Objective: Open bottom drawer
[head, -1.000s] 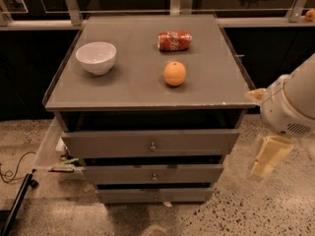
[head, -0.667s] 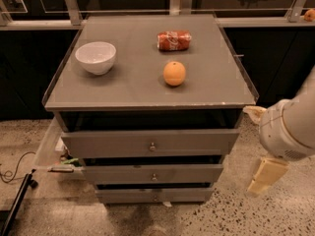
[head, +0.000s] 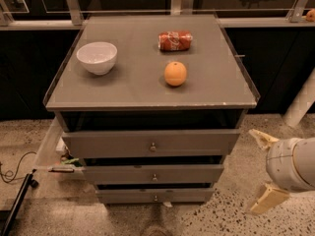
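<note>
Two cream fingers (head: pixel 267 199) of the gripper (head: pixel 257 171) gape wide, gripping nothing, down at the right of the cabinet (head: pixel 138 85) and clear of it, and the bottom drawer (head: pixel 123 196) sits lowest, flat grey front, small knob (head: pixel 155 197) dead centre

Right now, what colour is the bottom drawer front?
Grey bottom drawer, seen in the camera view; claw open at lower right, apart from it.
</note>
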You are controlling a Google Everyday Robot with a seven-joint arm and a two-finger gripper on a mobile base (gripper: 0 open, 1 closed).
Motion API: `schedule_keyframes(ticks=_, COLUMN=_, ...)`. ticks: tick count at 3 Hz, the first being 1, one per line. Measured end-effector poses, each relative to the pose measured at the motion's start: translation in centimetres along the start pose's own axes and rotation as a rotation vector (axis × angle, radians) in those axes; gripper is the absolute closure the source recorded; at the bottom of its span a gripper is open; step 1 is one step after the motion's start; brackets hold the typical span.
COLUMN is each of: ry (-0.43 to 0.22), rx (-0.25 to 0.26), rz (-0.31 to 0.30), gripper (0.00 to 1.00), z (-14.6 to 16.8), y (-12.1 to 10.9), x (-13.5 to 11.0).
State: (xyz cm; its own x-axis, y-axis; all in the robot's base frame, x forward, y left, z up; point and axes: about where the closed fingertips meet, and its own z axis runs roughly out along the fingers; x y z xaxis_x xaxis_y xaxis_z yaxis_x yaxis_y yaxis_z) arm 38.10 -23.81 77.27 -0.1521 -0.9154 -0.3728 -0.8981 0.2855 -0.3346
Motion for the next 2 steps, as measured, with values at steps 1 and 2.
schedule_keyframes(ticks=1, ry=0.000, rx=0.000, rz=0.000, gripper=0.00, z=0.0, y=0.0, x=0.0)
schedule_keyframes(ticks=2, ry=0.011, rx=-0.022, rz=0.020, gripper=0.00, z=2.3, y=1.2, x=0.8)
